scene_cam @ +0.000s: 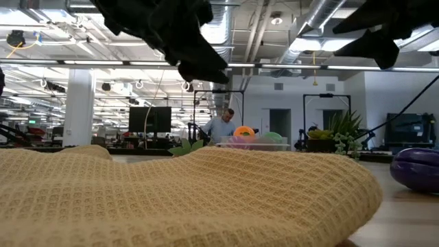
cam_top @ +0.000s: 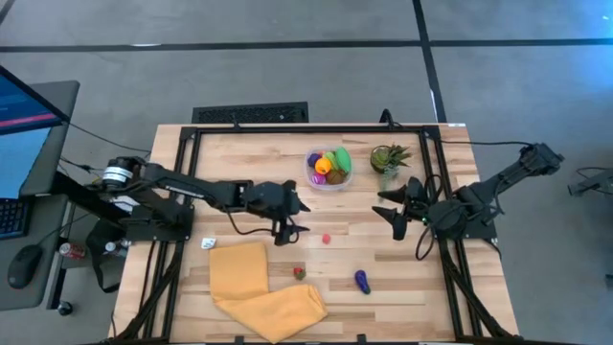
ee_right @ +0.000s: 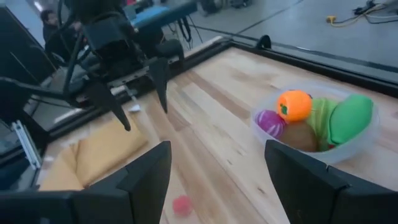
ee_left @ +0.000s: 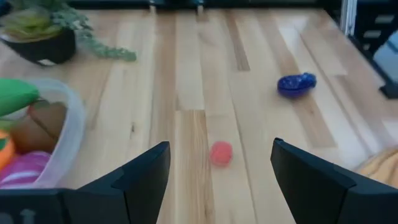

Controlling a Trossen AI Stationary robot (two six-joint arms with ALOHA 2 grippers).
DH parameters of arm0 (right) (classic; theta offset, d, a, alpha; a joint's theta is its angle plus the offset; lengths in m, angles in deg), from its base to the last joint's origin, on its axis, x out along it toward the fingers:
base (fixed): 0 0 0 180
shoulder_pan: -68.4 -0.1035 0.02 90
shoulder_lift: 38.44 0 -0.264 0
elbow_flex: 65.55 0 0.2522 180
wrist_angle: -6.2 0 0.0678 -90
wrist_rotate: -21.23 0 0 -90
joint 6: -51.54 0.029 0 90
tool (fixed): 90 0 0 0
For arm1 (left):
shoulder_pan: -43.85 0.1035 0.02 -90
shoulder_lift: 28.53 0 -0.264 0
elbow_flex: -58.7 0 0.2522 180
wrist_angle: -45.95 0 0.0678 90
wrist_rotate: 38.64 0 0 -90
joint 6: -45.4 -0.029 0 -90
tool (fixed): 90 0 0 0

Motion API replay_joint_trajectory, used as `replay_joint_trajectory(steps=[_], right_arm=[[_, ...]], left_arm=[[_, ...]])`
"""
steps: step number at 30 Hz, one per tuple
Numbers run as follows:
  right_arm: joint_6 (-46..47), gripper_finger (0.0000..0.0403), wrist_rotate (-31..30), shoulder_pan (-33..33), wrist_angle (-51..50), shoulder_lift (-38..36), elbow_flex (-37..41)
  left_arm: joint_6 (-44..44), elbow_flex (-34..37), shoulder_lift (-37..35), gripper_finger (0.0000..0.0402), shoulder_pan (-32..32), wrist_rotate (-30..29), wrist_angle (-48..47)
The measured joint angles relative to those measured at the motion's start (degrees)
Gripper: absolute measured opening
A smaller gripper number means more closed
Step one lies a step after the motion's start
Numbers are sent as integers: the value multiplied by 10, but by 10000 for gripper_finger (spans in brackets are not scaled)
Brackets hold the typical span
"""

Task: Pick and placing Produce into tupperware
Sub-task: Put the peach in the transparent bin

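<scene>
L hand (cam_top: 296, 219) open over small red piece (cam_top: 326, 239); R hand (cam_top: 395, 208) open, nr tupperware (cam_top: 329, 182).

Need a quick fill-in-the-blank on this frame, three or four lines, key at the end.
1. The small red piece lies on the bare ____ table.
2. The left gripper hangs open and holds ____.
3. The purple piece lies ____ the tupperware.
4. The potted plant stands beside the tupperware, toward the ____ gripper.

Missing: wooden; nothing; outside; right

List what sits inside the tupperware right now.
Inside the tupperware: an orange piece, a magenta one, a brown one and green pieces. Anything beneath them is hidden.
</scene>
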Motion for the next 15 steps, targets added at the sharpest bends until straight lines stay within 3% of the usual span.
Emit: replay_joint_trajectory(steps=[6, 15], right_arm=[[4, 281, 0, -1, -10, 0, 2], [5, 281, 3, -28, -41, -27, 0]], left_arm=[[-35, -38, 53, 267, 1, 24, -46], [-36, -69, 110, 267, 3, 24, -40]])
